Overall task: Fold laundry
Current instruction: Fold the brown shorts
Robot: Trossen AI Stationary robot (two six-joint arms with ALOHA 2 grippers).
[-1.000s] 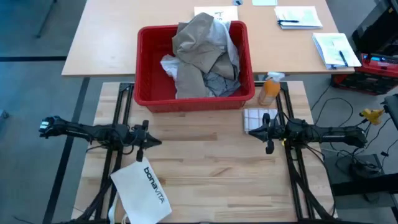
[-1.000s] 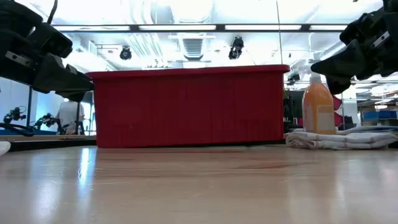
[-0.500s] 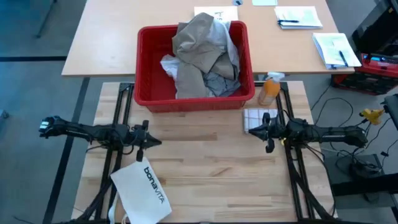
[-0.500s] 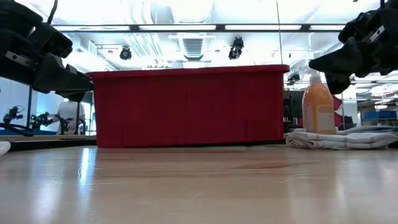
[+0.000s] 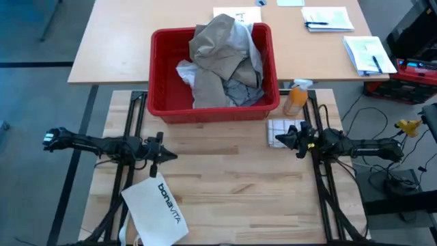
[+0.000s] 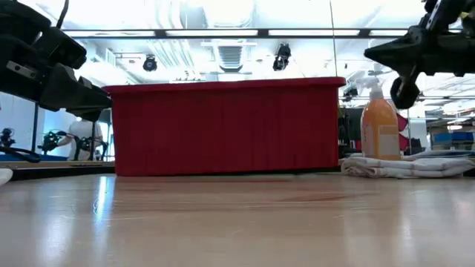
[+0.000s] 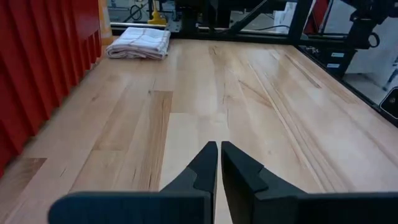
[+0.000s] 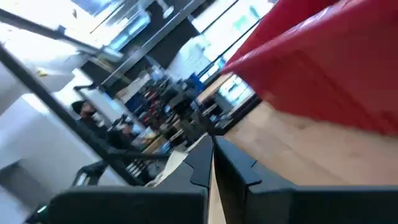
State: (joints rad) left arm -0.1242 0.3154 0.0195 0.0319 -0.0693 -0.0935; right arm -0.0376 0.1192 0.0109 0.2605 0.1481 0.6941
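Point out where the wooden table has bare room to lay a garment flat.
The widest bare wood lies between the left hand and right hand, in front of the red plastic basket. It is crowded at the folded white cloth by the orange spray bottle, and at the white bonavita bag.

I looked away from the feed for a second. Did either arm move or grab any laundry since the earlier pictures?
Only the right gripper moved: it swung up and tilted, shifting slightly toward the folded cloth, fingers shut on nothing. The left gripper stayed put, shut, above the wooden table. The laundry lies untouched in the red basket; the orange bottle and white bag have not shifted.
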